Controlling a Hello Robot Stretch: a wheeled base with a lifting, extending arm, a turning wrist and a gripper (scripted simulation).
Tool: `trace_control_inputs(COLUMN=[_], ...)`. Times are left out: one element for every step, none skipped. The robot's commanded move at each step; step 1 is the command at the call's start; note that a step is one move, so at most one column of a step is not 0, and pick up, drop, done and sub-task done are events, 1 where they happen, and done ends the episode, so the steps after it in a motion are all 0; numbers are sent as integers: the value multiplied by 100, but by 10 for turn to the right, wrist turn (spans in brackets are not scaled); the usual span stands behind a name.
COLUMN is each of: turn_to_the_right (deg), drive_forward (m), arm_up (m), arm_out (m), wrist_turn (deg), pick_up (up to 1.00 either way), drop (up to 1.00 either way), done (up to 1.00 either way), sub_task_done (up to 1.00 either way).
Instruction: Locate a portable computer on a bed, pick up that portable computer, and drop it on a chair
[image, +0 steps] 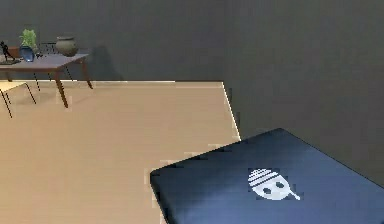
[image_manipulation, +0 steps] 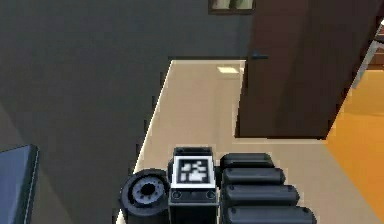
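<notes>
Laptop right up close, claw's hard to make out

Dark closed laptop (image: 268, 188) with a white logo is at the forward view's lower right, tan floor beyond it; can't tell what's under it. In the arm side view the claw (image_manipulation: 146, 196) is just a dark lump, so I can't tell if it's grasping anything. Desk (image: 55, 66) far left.

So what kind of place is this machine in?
Probably a room in a home, perhaps a living area: a small table with a potted plant and a round pot on it, a pale wooden floor, and a dark brown door.
</notes>
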Motion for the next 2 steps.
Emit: trace_control_inputs(turn_to_the_right=[0,-450], drive_forward=[10,0], arm_up=[0,0], arm_out=[0,0], wrist_turn=[0,0], pick_up=[0,0], drop=[0,0], done=[0,0], sub_task_done=[0,0])
